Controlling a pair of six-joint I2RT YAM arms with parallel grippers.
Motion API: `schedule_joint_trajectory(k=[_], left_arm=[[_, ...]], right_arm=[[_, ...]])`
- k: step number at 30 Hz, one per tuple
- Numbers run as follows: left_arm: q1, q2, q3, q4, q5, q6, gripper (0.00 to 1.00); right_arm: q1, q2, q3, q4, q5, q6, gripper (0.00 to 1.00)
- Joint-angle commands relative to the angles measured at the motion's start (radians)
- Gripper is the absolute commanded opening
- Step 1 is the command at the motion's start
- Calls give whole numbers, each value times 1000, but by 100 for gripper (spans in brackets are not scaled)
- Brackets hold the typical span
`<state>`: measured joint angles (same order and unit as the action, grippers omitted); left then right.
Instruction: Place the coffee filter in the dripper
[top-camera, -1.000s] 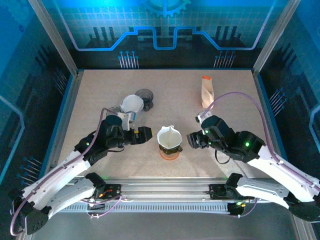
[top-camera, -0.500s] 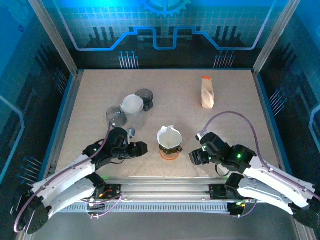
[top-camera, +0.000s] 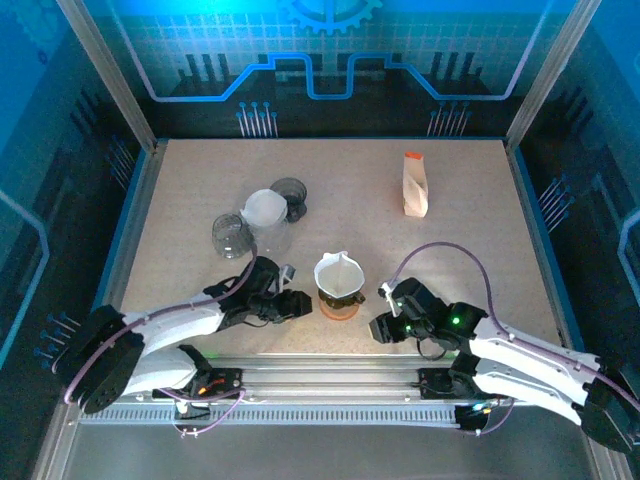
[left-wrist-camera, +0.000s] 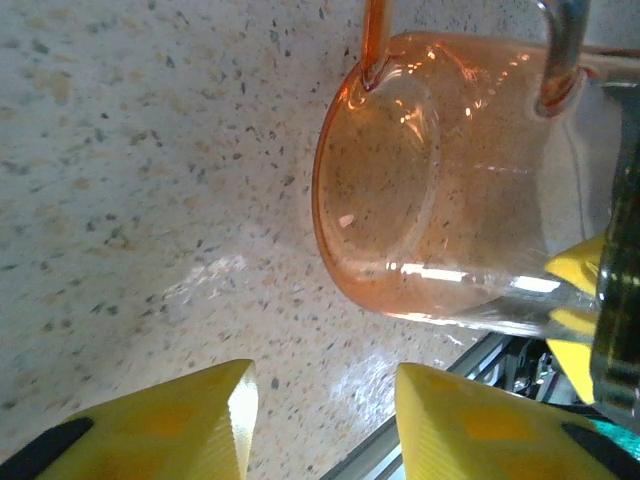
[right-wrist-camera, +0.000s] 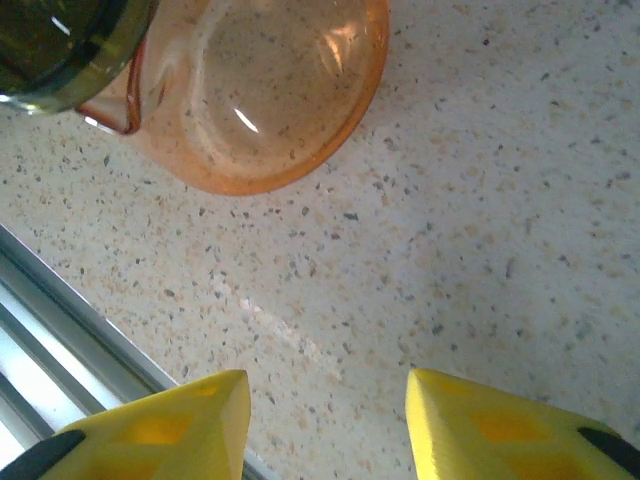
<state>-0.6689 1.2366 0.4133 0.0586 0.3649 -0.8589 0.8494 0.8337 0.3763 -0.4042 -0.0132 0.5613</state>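
Observation:
The white paper coffee filter (top-camera: 338, 274) sits as an open cone in the top of the orange glass dripper (top-camera: 340, 303), near the table's front middle. My left gripper (top-camera: 303, 305) lies low just left of the dripper's base, open, nothing between its yellow fingers (left-wrist-camera: 190, 415). In the left wrist view the dripper (left-wrist-camera: 430, 220) is just ahead of the left gripper (left-wrist-camera: 325, 390). My right gripper (top-camera: 377, 328) is to the lower right of the dripper, open and empty. The right wrist view has the dripper (right-wrist-camera: 265, 90) ahead of the right gripper (right-wrist-camera: 325, 395), a short way off.
A clear glass (top-camera: 232, 236), a white-topped cup (top-camera: 265, 210) and a dark cup (top-camera: 290, 192) stand at the back left. A tan paper packet (top-camera: 414, 186) lies at the back right. The table's metal front rail (top-camera: 330, 380) runs close behind both grippers.
Both grippers have drawn back toward the near edge and sunk lower beside the dripper. Their jaws have narrowed. The filter and dripper have not moved.

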Motion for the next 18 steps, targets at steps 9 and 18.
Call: schedule_joint_trajectory(k=[9,18], left_arm=[[8,153,-10,207,112,-43,25],[30,213,-13,277,149,-73,12]], right_arm=[[-88,94,-66,278,-188,5,39],[-114,159,-88,385,-249,40,31]])
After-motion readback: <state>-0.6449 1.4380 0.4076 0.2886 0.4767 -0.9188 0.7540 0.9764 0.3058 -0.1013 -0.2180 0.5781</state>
